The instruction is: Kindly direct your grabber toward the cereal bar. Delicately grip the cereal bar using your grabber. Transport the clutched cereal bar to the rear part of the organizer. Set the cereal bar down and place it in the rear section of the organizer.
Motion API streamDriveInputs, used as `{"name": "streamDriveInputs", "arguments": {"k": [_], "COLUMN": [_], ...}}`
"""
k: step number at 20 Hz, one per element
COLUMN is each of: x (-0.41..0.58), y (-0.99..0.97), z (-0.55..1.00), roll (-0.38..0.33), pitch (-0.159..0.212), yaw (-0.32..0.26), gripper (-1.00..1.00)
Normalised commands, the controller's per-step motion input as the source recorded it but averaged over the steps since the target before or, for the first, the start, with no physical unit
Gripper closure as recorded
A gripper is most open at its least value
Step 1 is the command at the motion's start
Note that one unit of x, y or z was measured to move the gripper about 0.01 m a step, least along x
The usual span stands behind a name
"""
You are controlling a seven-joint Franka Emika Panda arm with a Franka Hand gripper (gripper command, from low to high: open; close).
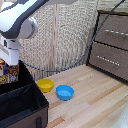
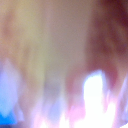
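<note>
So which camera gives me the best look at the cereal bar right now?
The exterior view: the cereal bar shows at that view's left edge, under the grabber, above the organizer. The wrist view is only blur; nothing is recognisable there.

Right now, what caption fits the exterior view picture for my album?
Robot grabber holds cereal bar over black organizer; two bowls nearby.

End effector (image 1: pixel 10 59) holding cereal bar (image 1: pixel 6 72) above organizer (image 1: pixel 20 102)
</note>
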Motion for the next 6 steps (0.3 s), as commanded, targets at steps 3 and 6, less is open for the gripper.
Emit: {"name": "streamDriveInputs", "arguments": {"k": [3,6], "x": [0.101,0.101], "y": [-0.01,-0.08], "z": [0.57,0.69], "roll": [-0.008,-0.010], "pitch": [0.100,0.133], "yaw": [-0.013,-0.049], "gripper": [-1.00,-1.00]}}
